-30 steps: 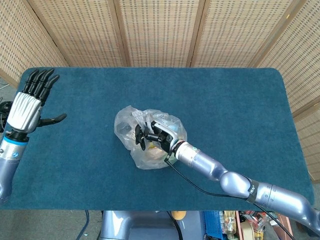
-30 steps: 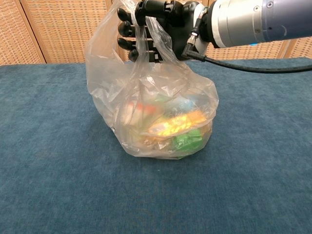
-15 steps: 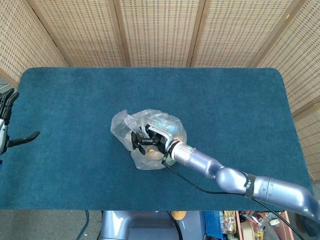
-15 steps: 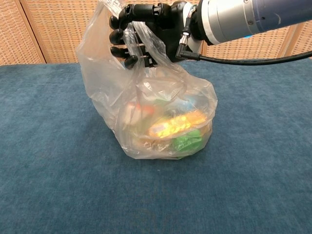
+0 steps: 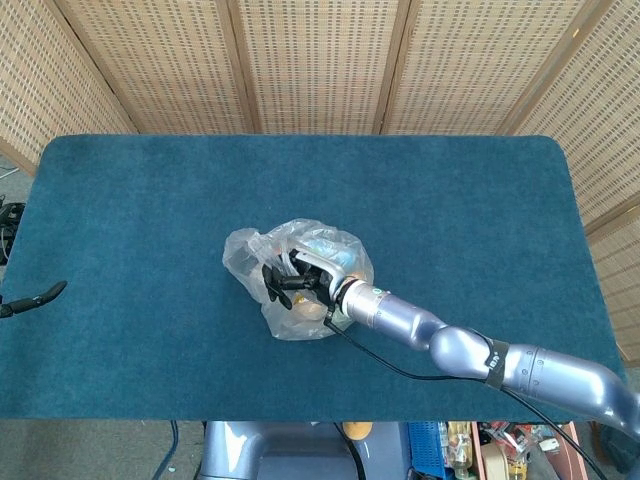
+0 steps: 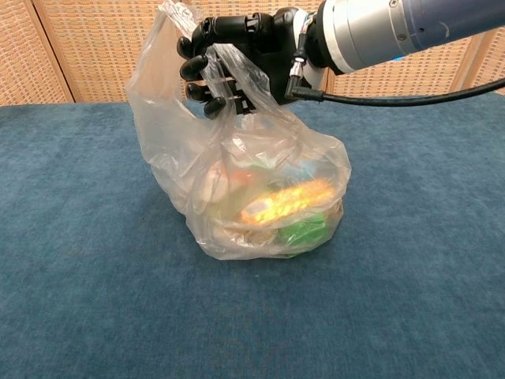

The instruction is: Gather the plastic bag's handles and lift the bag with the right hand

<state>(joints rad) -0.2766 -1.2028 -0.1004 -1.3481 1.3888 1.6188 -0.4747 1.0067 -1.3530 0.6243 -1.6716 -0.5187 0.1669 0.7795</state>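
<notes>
I am holding my right hand (image 6: 241,67) above the plastic bag (image 6: 252,185), and my black fingers (image 6: 207,65) are curling around the gathered handles (image 6: 229,71), grasping the clear film that is bunching between them. In the chest view the film is stretching up from the bag's body to my fingers, and a loose flap of plastic is standing up just behind them on the left. The bag's bottom is resting on the blue table (image 6: 95,260); its lower half is bulging with contents, among them something orange-yellow (image 6: 286,199) and something green (image 6: 304,228), both blurred through the plastic, so I cannot tell what they are.

In the head view the plastic bag is sitting near the middle of the table, a little toward the front edge, and my right hand is lying over its top with the silver forearm (image 5: 400,322) reaching in from the lower right. A thin black cable (image 5: 385,370) is looping beside that forearm.

Of my left hand (image 5: 30,298) only a dark tip is showing at the far left edge of the head view, well apart from the bag, and I cannot tell how its fingers are lying. Woven screens (image 5: 320,60) are standing behind the table.
</notes>
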